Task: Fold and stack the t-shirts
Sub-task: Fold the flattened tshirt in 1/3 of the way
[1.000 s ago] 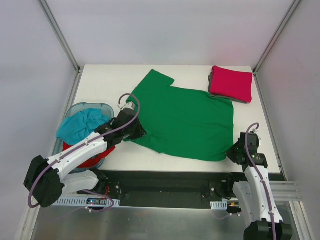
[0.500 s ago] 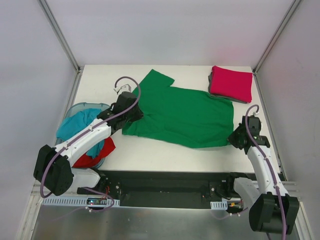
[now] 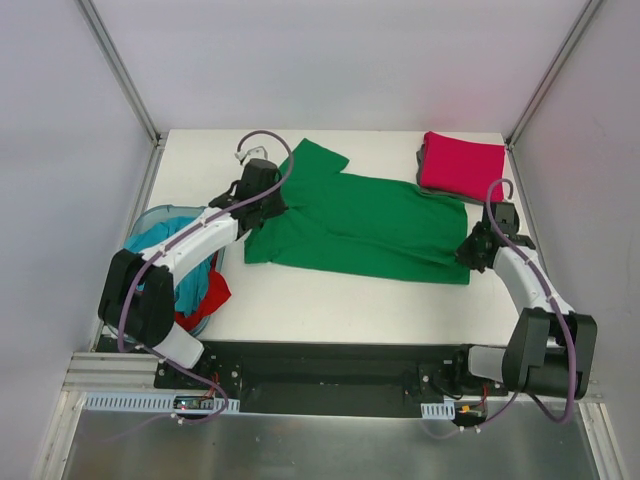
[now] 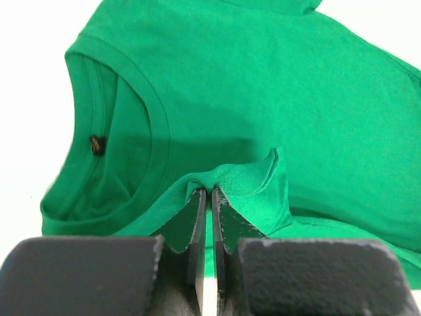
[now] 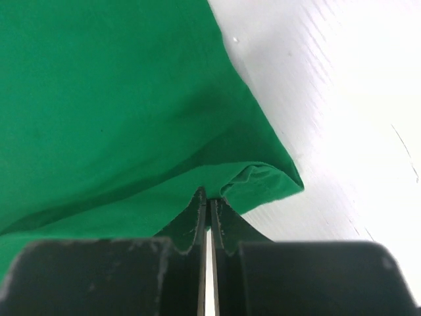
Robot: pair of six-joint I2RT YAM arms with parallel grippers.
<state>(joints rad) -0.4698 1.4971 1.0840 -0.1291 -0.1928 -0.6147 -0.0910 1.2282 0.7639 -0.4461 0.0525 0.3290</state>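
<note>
The bright green t-shirt [image 3: 360, 230] lies across the middle of the table, its near edge folded over towards the back. My left gripper [image 3: 268, 205] is shut on a pinch of its cloth beside the collar [image 4: 212, 189]. My right gripper [image 3: 472, 250] is shut on its near right hem corner [image 5: 209, 199]. A folded crimson-pink t-shirt [image 3: 462, 166] lies on a folded dark grey t-shirt [image 3: 455, 198] at the back right. The teal t-shirt [image 3: 170, 262] and the red t-shirt [image 3: 208, 296] lie in the tub.
A translucent pale-blue plastic tub [image 3: 160, 214] stands at the table's left edge under my left arm. Metal frame posts rise at the back corners. A black rail runs along the table's near edge.
Both grippers have moved away from me with the green shirt's near edge, folding it over towards the back. The shirt now looks narrower from front to back.
</note>
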